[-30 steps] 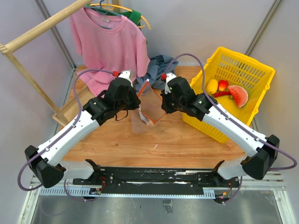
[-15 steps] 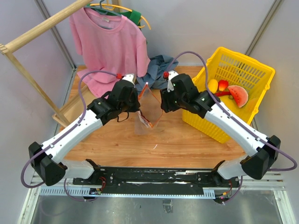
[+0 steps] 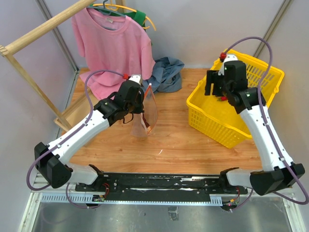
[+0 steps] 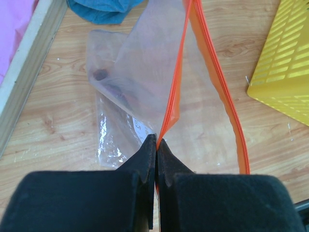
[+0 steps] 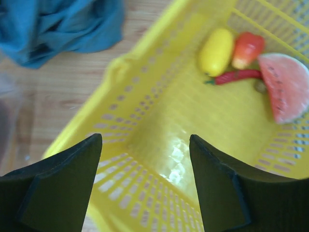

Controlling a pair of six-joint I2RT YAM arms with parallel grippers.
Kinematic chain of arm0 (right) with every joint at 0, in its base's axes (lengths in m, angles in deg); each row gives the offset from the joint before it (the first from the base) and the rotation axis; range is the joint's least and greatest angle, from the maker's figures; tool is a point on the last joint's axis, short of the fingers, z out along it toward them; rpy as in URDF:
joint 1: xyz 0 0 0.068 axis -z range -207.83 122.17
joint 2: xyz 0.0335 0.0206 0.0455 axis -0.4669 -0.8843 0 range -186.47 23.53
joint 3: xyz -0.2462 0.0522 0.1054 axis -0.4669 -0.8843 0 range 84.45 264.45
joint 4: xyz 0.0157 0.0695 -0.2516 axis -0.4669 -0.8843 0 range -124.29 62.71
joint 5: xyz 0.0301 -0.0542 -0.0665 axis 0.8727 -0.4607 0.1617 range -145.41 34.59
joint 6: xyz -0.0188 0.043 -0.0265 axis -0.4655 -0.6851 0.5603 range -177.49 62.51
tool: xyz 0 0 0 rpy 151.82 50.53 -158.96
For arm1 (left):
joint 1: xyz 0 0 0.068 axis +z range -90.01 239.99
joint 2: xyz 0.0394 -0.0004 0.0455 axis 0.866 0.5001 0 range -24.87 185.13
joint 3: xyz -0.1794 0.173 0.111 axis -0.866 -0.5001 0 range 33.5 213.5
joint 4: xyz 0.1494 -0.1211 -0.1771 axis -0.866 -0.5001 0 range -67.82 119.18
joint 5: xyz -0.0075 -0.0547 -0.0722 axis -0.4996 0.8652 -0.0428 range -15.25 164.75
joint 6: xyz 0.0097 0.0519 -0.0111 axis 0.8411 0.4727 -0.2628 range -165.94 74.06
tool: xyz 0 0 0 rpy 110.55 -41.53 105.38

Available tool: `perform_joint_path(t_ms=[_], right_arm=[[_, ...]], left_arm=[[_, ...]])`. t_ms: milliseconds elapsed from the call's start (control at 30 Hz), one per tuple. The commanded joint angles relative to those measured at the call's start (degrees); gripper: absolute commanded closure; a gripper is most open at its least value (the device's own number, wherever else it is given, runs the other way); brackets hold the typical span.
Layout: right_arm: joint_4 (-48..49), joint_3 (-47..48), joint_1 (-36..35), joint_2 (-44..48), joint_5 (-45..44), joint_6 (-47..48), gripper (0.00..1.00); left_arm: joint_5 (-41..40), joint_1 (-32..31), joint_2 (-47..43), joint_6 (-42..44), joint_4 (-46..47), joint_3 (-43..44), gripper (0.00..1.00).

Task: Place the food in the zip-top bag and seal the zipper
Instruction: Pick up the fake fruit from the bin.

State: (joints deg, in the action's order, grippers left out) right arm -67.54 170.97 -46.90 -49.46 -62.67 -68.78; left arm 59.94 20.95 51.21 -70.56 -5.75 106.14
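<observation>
My left gripper (image 4: 157, 141) is shut on the orange-red zipper (image 4: 179, 82) of the clear zip-top bag (image 4: 145, 72). The bag's mouth gapes and its body hangs above the table. A dark piece (image 4: 101, 74) shows through the plastic. From above, the bag (image 3: 145, 120) hangs below the left gripper (image 3: 146, 94). My right gripper (image 5: 145, 145) is open and empty above the yellow basket (image 5: 159, 111). On the basket floor lies the food: a yellow fruit (image 5: 217, 51), a red pepper-like piece (image 5: 247, 48), a thin red chili (image 5: 236, 76) and a watermelon slice (image 5: 287, 84). In the top view the right gripper (image 3: 212, 85) hovers over the basket's left side.
A crumpled blue cloth (image 3: 164, 72) lies at the back of the table, between the bag and the basket (image 3: 227, 130). A pink shirt (image 3: 113, 43) hangs from a wooden rack (image 3: 29, 43) at the back left.
The right gripper has let go of the bag's mouth, opened, and swung right to above the basket. The left gripper still holds the zipper edge, and the bag now hangs from it alone.
</observation>
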Motion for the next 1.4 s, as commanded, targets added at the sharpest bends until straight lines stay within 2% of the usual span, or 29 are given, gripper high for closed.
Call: perform_joint_path(t_ms=[0,233,433,567,700,1000,1200,1367], right_arm=[[1.02,-2.61,9.27,-1.33,-2.57,-0.8,0.24],[5.43,-2.6,18.61,-9.68,-6.2,1.24,0.14],[11.97,-3.61,25.18,-18.51,2.38,3.51,0.1],[13.79,-1.93,28.65,-23.33,2.57,4.91,0.09],[17.22,-0.96,29.24,-27.7,-4.52,11.57,0.01],[23.03,2.1,31.88,-37.65,-11.39,18.37,0.02],[19.1,5.26,34.68,-43.65,-5.6,15.48,0.02],[16.88,6.44,34.86,-47.12,-7.62,14.7,0.02]], left_arm=[[-0.15,0.46,-0.01,2.17,2.63,1.43,1.0],[1.54,0.8,-0.09,3.24,3.34,0.35,1.0],[4.04,1.56,-0.38,3.38,4.09,-0.54,1.0],[5.03,1.67,-0.62,3.49,4.43,-0.74,1.0],[5.33,1.91,-0.88,3.61,4.68,-1.03,1.0],[6.75,2.13,-1.17,3.85,5.02,-1.67,1.0],[7.07,2.22,-1.11,3.9,5.31,-1.88,1.0],[7.03,2.22,-1.4,4.03,5.23,-1.97,1.0]])
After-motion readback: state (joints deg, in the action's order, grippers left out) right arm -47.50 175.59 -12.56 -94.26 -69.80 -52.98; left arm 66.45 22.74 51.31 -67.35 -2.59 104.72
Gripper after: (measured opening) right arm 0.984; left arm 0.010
